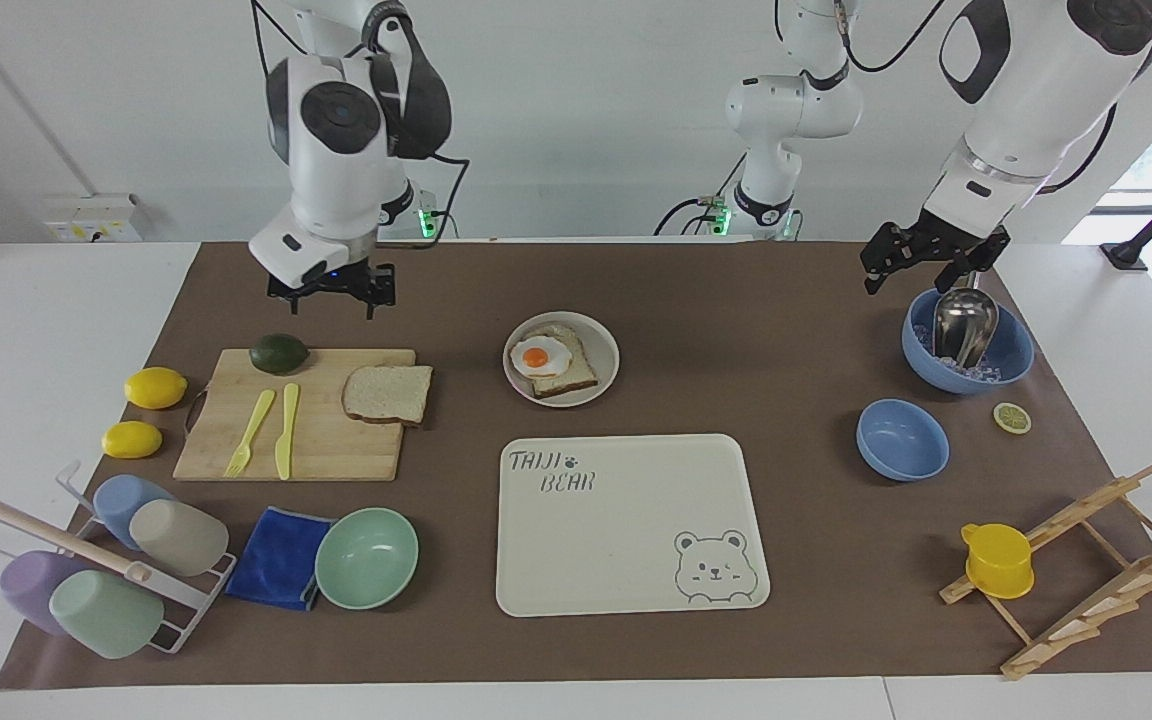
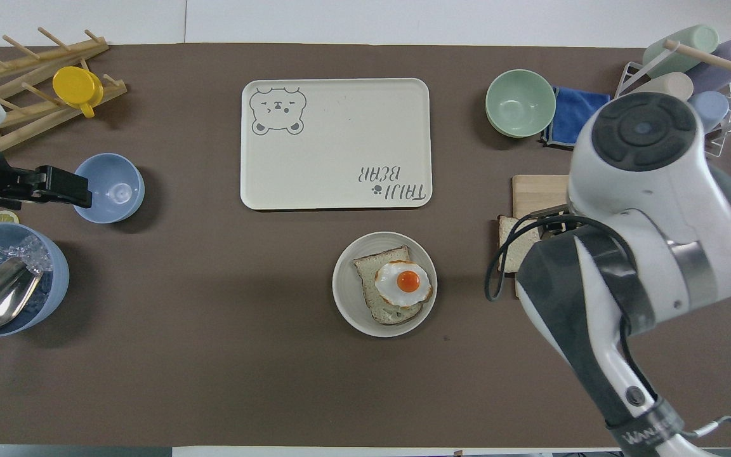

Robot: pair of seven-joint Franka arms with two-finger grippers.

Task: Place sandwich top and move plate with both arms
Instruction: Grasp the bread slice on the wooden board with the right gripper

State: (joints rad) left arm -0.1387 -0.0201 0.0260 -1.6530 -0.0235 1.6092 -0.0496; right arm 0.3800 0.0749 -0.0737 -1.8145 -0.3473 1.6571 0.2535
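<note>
The sandwich top (image 1: 388,393), a bread slice with a darker crust, lies on the corner of a wooden cutting board (image 1: 306,445) that is closest to the plate. In the overhead view my right arm covers about half of the sandwich top. The round cream plate (image 1: 609,345) holds another bread slice with a fried egg (image 1: 540,357) on it. My right gripper (image 1: 333,297) hangs open and empty above the board, clear of the slice. My left gripper (image 1: 921,265) waits open over the small blue bowl, next to the big one with a metal scoop.
On the board lie an avocado (image 1: 279,353), a yellow fork and a yellow knife; two lemons sit beside it. The bear tray (image 1: 626,560) lies farther from the robots than the plate. A mint bowl (image 1: 367,557), blue cloth, cup rack, small blue bowl (image 1: 902,438) and wooden rack stand around.
</note>
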